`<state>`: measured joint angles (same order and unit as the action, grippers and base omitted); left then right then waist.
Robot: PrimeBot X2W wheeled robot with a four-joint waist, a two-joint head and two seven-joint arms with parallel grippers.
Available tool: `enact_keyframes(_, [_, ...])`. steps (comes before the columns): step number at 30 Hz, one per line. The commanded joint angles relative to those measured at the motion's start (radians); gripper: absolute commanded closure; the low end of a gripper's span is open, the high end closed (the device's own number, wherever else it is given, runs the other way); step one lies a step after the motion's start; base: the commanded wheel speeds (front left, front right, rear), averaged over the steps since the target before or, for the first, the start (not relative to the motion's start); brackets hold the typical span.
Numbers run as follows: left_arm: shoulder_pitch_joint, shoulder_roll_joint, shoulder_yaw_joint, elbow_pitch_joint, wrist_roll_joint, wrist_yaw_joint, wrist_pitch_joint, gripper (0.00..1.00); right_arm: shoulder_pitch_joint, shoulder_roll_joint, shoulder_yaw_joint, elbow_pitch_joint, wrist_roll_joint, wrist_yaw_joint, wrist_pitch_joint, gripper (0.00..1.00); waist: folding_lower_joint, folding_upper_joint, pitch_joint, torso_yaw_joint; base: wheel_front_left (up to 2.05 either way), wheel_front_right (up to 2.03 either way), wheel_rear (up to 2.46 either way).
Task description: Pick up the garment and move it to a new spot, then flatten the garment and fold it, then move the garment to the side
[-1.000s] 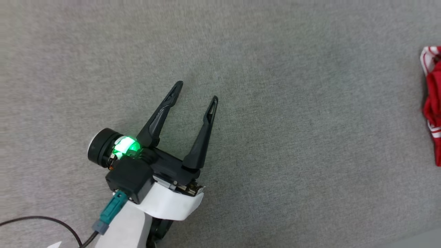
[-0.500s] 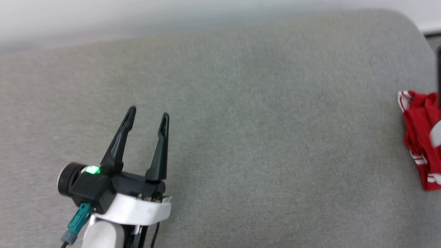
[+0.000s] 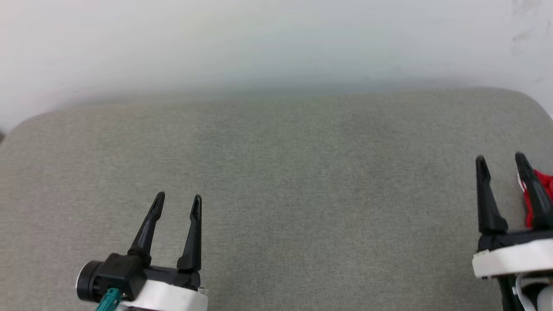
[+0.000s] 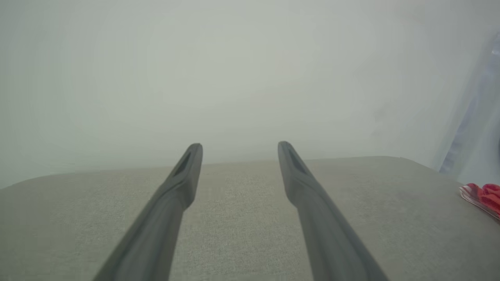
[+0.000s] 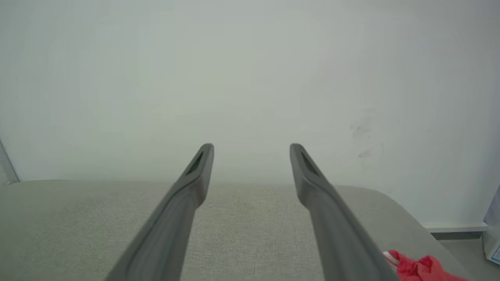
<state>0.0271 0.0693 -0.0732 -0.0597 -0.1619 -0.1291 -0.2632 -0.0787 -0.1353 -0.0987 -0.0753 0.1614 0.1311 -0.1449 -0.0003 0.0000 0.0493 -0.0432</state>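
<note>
I hold the right gripper (image 3: 500,158), fingers apart and empty, just left of the crumpled red-and-white jersey garment (image 3: 542,190); the left gripper (image 3: 178,196), likewise spread, hangs well apart.

There are two grippers, the left gripper (image 3: 178,196) and the right gripper (image 3: 500,157), and each one has two long dark fingers (image 3: 147,229), so four fingers together. There is one red garment (image 3: 546,185) with a white-striped edge, one grey fabric-covered surface (image 3: 302,172) and one pale wall (image 3: 259,43).
</note>
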Motion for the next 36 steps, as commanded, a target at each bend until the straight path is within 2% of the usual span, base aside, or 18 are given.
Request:
enact_keyframes(1, [0.017, -0.004, 0.007, 0.005, 0.007, 0.000, -0.002, 0.00, 0.031, 0.014, -0.016, 0.005, 0.015, -0.001, -0.019, 0.00, 0.0003, 0.0000, -0.031, 0.030, 0.00, 0.00, 0.00])
enact_keyframes(6, [0.051, -0.012, 0.022, 0.022, 0.014, 0.007, -0.002, 0.00, 0.109, 0.060, -0.021, 0.047, 0.066, -0.001, -0.066, 0.00, 0.0003, 0.0000, -0.040, 0.043, 0.00, 0.00, 0.00])
enact_keyframes(9, [0.052, -0.016, 0.025, 0.043, 0.022, 0.011, -0.002, 0.00, 0.130, 0.071, -0.002, 0.081, 0.058, -0.001, -0.087, 0.00, 0.0003, 0.0000, -0.038, 0.046, 0.00, 0.00, 0.00])
enact_keyframes(19, [0.051, -0.019, 0.032, 0.105, 0.013, 0.022, -0.002, 0.00, 0.114, 0.083, 0.021, 0.120, 0.025, -0.001, -0.116, 0.00, 0.0003, 0.0000, -0.028, 0.046, 0.00, 0.00, 0.00])
enact_keyframes(25, [0.047, -0.019, 0.038, 0.126, 0.011, 0.058, -0.002, 0.00, 0.106, 0.085, 0.025, 0.121, 0.021, -0.001, -0.120, 0.00, 0.0003, 0.0000, -0.028, 0.047, 0.00, 0.00, 0.00])
enact_keyframes(36, [0.040, -0.019, 0.031, 0.114, -0.008, 0.063, -0.002, 0.00, 0.111, 0.087, 0.020, 0.109, 0.016, -0.001, -0.121, 0.00, 0.0003, 0.0000, -0.029, 0.048, 0.00, 0.00, 0.00])
